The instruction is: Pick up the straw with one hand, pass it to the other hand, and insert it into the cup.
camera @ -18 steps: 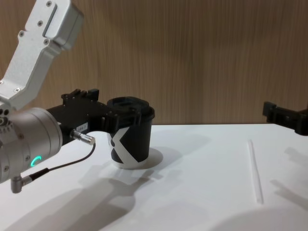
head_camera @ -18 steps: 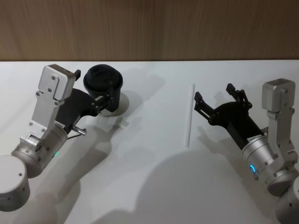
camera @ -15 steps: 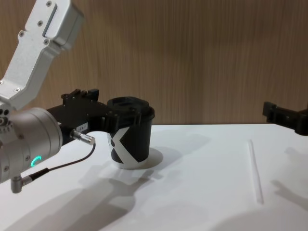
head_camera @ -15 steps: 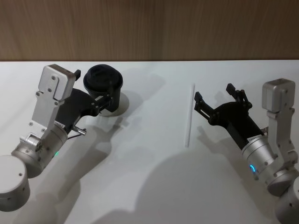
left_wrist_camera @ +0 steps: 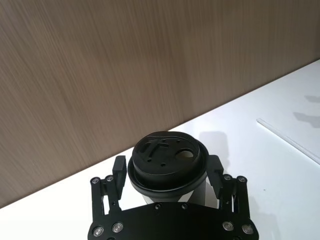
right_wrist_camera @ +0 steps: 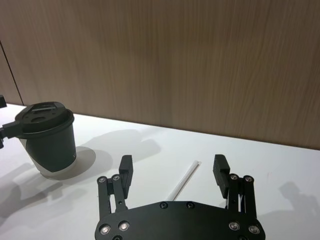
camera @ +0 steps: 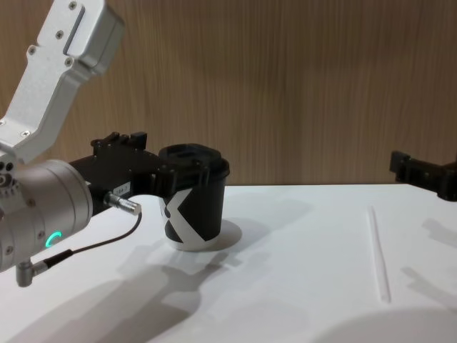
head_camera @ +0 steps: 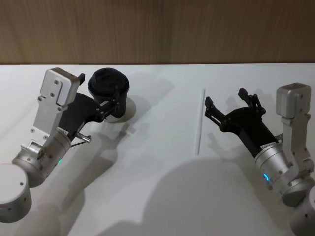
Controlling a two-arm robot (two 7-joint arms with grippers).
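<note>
The black lidded cup (head_camera: pixel 109 86) stands at the back left of the white table, its white mark facing me in the chest view (camera: pixel 187 214). My left gripper (head_camera: pixel 98 92) is open around the cup just under the lid, one finger on each side (left_wrist_camera: pixel 119 170). The thin white straw (head_camera: pixel 199 123) lies flat right of centre, pointing away from me. My right gripper (head_camera: pixel 225 100) hovers open just to the straw's right, above the table and not touching it. In the right wrist view the straw (right_wrist_camera: pixel 186 177) lies between the spread fingers (right_wrist_camera: pixel 125 165).
A wood-panelled wall (head_camera: pixel 157 29) runs along the table's back edge. Bare white tabletop (head_camera: pixel 157 147) stretches between the cup and the straw and toward the front.
</note>
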